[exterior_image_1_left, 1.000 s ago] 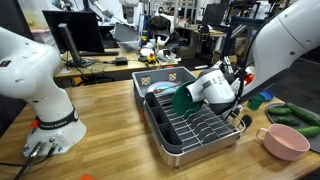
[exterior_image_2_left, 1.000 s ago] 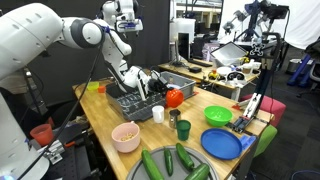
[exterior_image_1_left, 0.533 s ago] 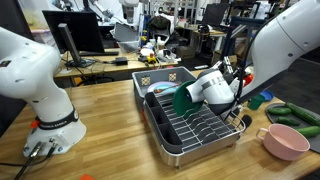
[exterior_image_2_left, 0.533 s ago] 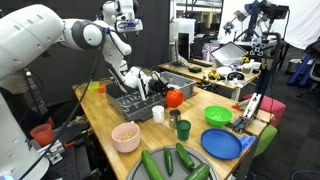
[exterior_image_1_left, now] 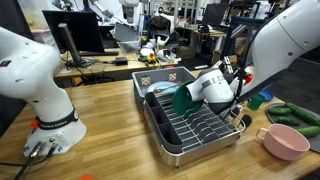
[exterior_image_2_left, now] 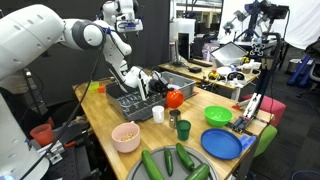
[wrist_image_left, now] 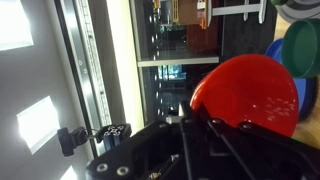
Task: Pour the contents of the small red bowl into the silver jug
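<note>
The red bowl (exterior_image_2_left: 175, 97) hangs in the air, clear of the tabletop (exterior_image_1_left: 110, 125), just right of the dish rack (exterior_image_2_left: 132, 102). It sits a little above and beyond the white cup (exterior_image_2_left: 158, 113) and the silver jug (exterior_image_2_left: 172, 119). In the wrist view its glossy inside fills the right of the picture. A few pale specks show on the wall, but what it holds is too small to tell.

The tool (wrist_image_left: 212, 120) is clenched on the bowl's rim on the side nearest the arm, which leaves the opposite edge free as a pouring lip.

The bowl looks like thin, stiff plastic: light, unlikely to break, but slick. A pinch on the rim, one finger inside and one outside, is the sensible hold. Such a shallow, smooth wall could swivel between the fingers once the wrist rolls, so the tilt probably wants to be slow and the grip firm.

The jug's mouth is small and has close neighbours. The white cup is just to its left and a dark green cup (exterior_image_2_left: 183, 130) just nearer the camera, so a loose pour could land in the wrong vessel.

Further out are a pink cup (exterior_image_2_left: 126, 136) at the near left, a green bowl (exterior_image_2_left: 218, 115) and a blue plate (exterior_image_2_left: 222, 143) to the right, and cucumbers (exterior_image_2_left: 170, 163) at the near edge.
</note>
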You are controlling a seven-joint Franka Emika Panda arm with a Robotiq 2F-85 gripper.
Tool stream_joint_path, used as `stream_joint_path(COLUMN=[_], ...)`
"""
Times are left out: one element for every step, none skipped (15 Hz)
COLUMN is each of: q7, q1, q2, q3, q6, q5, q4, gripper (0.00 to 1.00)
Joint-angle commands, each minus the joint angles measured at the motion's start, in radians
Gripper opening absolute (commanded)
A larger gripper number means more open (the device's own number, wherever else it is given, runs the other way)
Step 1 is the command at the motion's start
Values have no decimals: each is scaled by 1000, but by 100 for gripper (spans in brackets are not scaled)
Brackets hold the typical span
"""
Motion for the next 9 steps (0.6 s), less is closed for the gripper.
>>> stream_joint_path(q7=[43, 61, 78, 101, 111, 133, 152, 170, 185], q1=[-54, -62, -68, -79, -89, -96, -106, -116, -127], q2=[-3, -14, -24, -42, -60, -77, -97, -117, -140], q3=[31, 33, 34, 41, 46, 46, 47, 48, 48], q6=[30, 34, 39, 52, 61, 73, 89, 110, 136], q5=[51, 63, 77, 98, 119, 134, 148, 165, 187], q4=[45, 38, 32, 24, 15, 10, 3, -3, -8], gripper=[2, 2, 2, 2, 2, 2, 2, 2, 2])
